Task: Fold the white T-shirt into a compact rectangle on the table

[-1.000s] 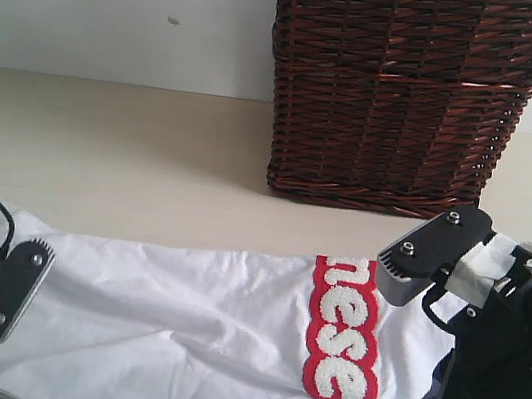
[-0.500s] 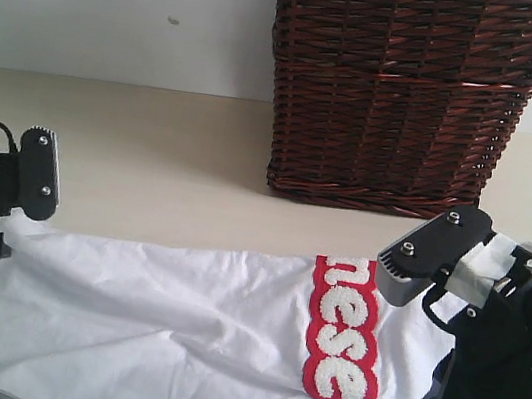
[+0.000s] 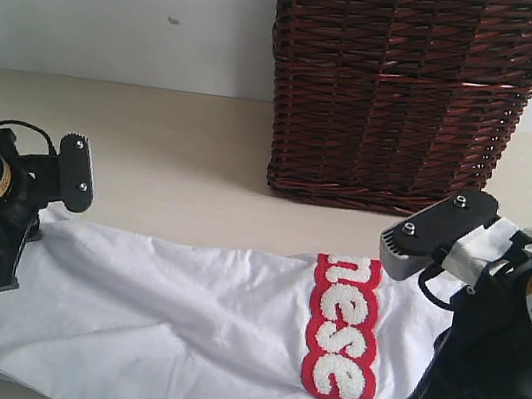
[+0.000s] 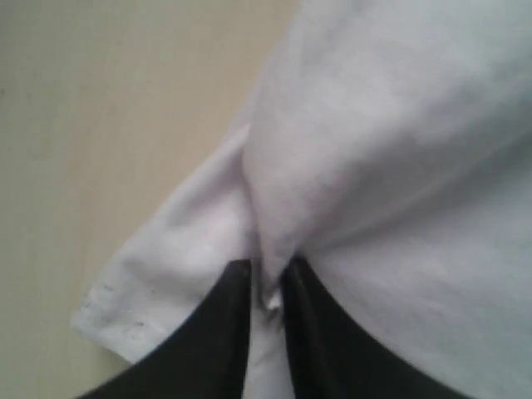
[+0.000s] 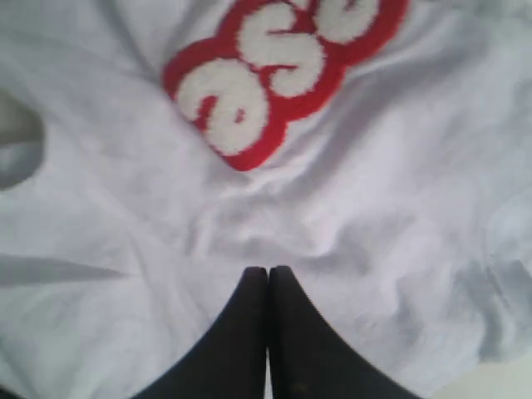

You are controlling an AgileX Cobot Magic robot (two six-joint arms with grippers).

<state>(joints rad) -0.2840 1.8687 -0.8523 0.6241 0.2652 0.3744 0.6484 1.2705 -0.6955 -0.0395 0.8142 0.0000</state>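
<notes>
Pinching white T-shirt (image 4: 399, 166), left hand (image 4: 266, 287) tilted down

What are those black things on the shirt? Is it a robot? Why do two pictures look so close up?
Yes, it's a robot with two black arms. Each arm ends in a claw, like two fingers that pinch. The wide picture comes from a camera that watches the whole scene. In it, a white T-shirt with fuzzy red-and-white letters lies spread on a beige table. A dark wicker basket stands behind it. The two close pictures come from small cameras on the robot's wrists, looking past the claws. The left claw is pinching a little fold of the shirt near its edge. The right claw is shut, with its tips above the shirt near the letters. I can't tell whether it has any cloth pinched.
</notes>
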